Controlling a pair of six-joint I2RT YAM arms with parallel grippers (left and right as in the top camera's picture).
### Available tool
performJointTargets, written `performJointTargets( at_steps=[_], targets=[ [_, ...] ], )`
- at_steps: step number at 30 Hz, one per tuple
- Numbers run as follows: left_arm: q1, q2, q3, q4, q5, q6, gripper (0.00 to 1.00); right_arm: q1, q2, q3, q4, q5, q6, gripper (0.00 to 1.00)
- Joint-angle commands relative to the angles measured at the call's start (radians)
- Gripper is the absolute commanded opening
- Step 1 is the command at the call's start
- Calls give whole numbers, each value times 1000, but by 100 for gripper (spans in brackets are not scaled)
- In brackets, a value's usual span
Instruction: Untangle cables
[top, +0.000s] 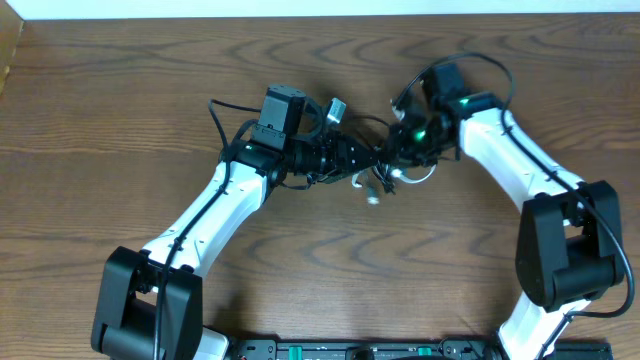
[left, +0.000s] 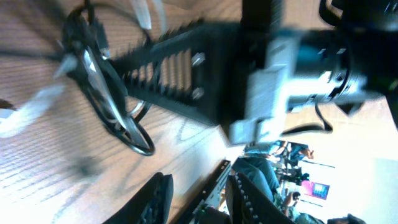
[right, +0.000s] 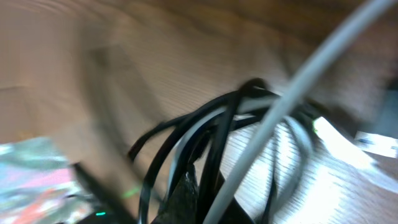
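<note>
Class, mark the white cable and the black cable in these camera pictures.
white cable (right: 305, 81): right wrist view, on its straight diagonal run.
black cable (right: 215, 155): right wrist view, on one strand of its bunched loops.

You have the cables (top: 385, 172) bunched on the table (top: 120, 100), near mid-width and in its far half. The left gripper (top: 362, 160) stands just left of the bundle. The right gripper (top: 398, 148) stands just right of it and slightly behind. The two face each other across it. One plug end (top: 372, 197) lies in front of the bundle, towards the arm bases.
</note>
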Motion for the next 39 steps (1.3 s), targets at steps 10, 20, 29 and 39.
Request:
performJointTargets(
  at_steps=[10,20,29,39],
  targets=[
    [0,11,9,-33,6,-41,32,-64,-15,24,12,-248,-24,1],
    [-20,46,7,-173,-183,-67,70,-64,-15,24,10,-218,-24,1],
    [-8,173,7,47,-67,-169,60,-64,-15,24,8,-202,-24,1],
    [-8,209,7,141,-123,-225,32,-64,-15,24,3,-192,-24,1]
  ],
)
